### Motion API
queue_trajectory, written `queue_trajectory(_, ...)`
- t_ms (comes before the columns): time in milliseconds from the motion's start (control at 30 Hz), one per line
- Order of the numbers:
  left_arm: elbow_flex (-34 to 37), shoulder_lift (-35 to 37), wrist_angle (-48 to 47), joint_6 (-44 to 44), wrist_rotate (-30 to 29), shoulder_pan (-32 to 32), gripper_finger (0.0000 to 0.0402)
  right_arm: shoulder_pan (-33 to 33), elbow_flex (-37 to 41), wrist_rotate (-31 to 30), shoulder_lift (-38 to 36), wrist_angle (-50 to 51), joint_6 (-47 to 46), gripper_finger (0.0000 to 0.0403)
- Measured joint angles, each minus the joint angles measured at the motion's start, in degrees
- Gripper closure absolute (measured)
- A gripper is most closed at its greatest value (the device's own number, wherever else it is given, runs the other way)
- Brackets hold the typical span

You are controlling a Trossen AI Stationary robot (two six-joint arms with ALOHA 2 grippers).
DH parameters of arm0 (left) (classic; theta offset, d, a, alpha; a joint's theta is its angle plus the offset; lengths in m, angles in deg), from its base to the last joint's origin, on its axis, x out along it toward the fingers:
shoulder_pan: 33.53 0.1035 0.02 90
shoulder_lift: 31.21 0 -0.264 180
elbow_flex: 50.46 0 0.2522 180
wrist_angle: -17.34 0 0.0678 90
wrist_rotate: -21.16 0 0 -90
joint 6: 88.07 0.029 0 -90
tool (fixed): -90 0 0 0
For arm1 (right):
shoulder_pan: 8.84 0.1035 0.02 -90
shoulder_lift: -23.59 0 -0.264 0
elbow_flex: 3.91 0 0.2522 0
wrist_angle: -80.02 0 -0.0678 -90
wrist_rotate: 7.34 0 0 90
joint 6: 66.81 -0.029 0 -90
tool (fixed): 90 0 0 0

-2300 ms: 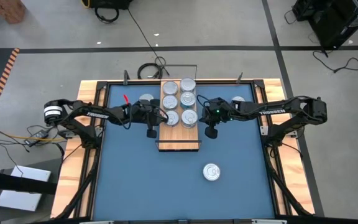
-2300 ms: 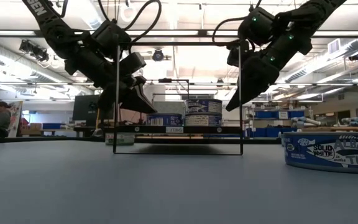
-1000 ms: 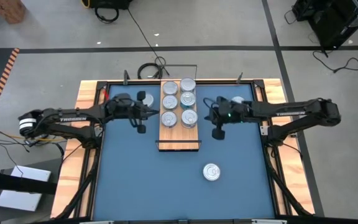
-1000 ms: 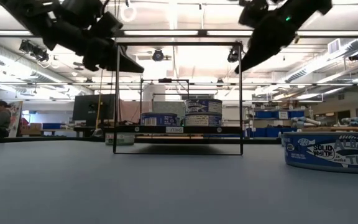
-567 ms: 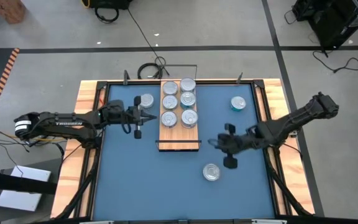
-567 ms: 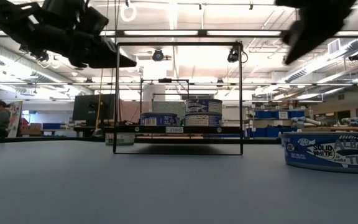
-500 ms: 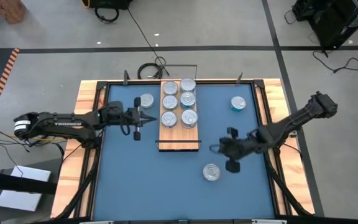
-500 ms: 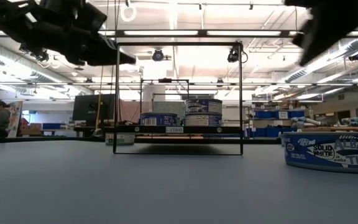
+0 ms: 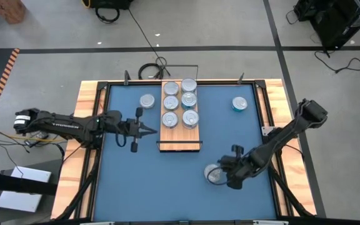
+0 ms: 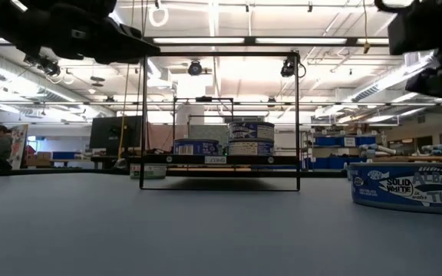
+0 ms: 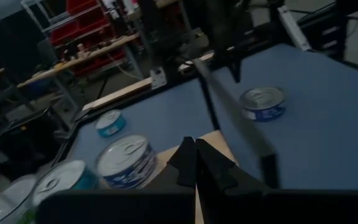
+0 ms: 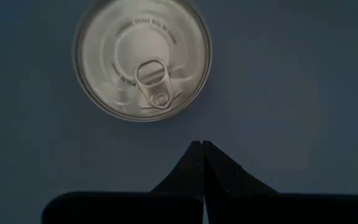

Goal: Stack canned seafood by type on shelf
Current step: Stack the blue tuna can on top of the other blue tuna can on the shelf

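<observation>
The shelf is a light-wood board in a black frame, and six canned seafood tins stand on it in two rows. A loose tin sits on the table left of the board, and a teal one at the far right. Another tin, blue-sided, stands near the front edge, pull-tab up. My right gripper is shut, points down and hangs just beside this tin without touching it. My left gripper is shut and points level at the board's left side, clear of it.
The table is blue with a black frame around it. The shelf's black end frame stands upright over the board. Bare blue surface lies left of the near tin and in front of the board.
My right gripper has swung from beside the shelf's right side toward the table's near edge and down, tipping to point downward beside the near tin. My left gripper has drifted toward the near edge along the shelf's left side, turning to face the board. Both stayed shut.
</observation>
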Motion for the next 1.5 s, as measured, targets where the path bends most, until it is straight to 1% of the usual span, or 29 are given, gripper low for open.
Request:
queue_trajectory(233,0.0,0.0,-0.3,0.0,-1.3,-5.9,0.0399,-1.1,0.0,0.6,5.6,-2.6,0.9,0.0400)
queue_trajectory(333,0.0,0.0,-0.9,-0.1,-1.3,-8.8,0.0399,-1.9,0.0,1.4,8.1,-7.5,3.3,0.0400)
queue_trajectory(467,0.0,0.0,-2.6,-0.3,-1.3,-12.4,0.0399,-3.1,0.0,2.9,11.4,-16.9,7.0,0.0400)
queue_trajectory(600,0.0,-0.3,-3.7,-0.5,-1.3,-16.1,0.0399,-4.3,-0.2,3.1,14.2,-23.6,9.3,0.0400)
queue_trajectory(767,-0.1,-1.7,-4.6,-0.7,-3.0,-20.8,0.0399,-5.9,-1.8,3.0,16.9,-28.1,12.9,0.0400)
queue_trajectory(900,-0.1,-4.9,-3.5,-0.9,-4.5,-23.3,0.0399,-7.6,-1.7,1.3,17.2,-31.4,15.4,0.0400)
queue_trajectory(1033,-0.1,-9.7,0.2,-1.5,-6.0,-24.7,0.0399,-9.3,-1.6,0.7,17.7,-35.9,17.6,0.0400)
queue_trajectory(1367,-0.2,-22.4,10.1,0.1,-6.8,-27.6,0.0396,-11.4,-1.7,3.6,23.8,-51.0,20.8,0.0400)
queue_trajectory(1500,-2.9,-27.2,9.6,1.2,-6.8,-28.5,0.0392,-11.8,-1.7,4.4,24.7,-53.8,21.8,0.0400)
